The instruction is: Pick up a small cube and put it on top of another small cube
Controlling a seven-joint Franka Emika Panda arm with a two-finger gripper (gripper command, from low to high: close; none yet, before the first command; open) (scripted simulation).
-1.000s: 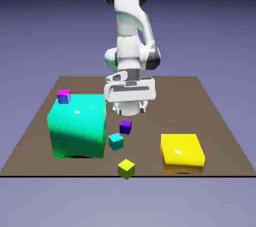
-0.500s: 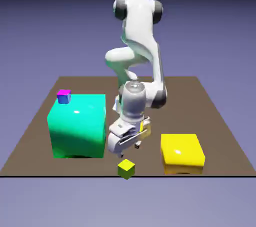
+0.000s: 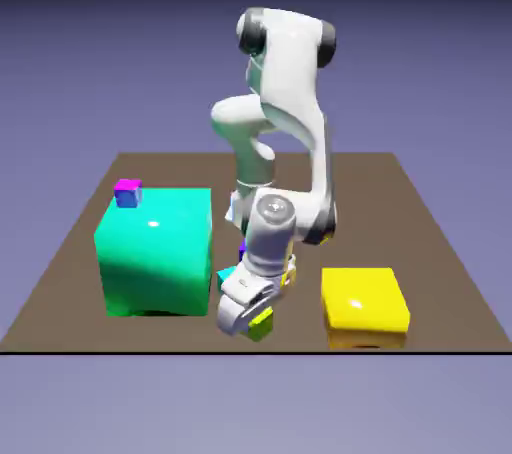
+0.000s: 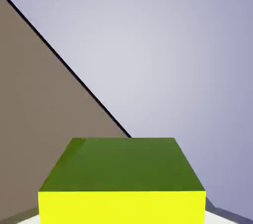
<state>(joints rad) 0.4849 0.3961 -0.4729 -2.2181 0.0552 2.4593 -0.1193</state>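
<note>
At the exterior view's left, a small cube (image 3: 127, 192), magenta on top and blue on its side, sits on the back left corner of the big teal block (image 3: 155, 250). Just right of that block, a sliver of a small teal cube (image 3: 227, 275) shows beside my wrist, with a trace of a small purple cube (image 3: 242, 246) behind it; my arm (image 3: 285, 102) covers most of both. My end effector (image 3: 254, 320) is down at the front edge of the table (image 3: 440, 252), clamped on the small yellow-green cube (image 3: 262, 321), which peeks out from under my hand near the table's front edge. In the hand view that cube (image 4: 122, 183) fills the bottom of the picture, sitting between my fingers and hiding them, its top dark olive and its near face bright yellow. Whether it rests on the table I cannot tell. Further right, apart from my hand, the large yellow block (image 3: 364, 306) stands on the table.
</note>
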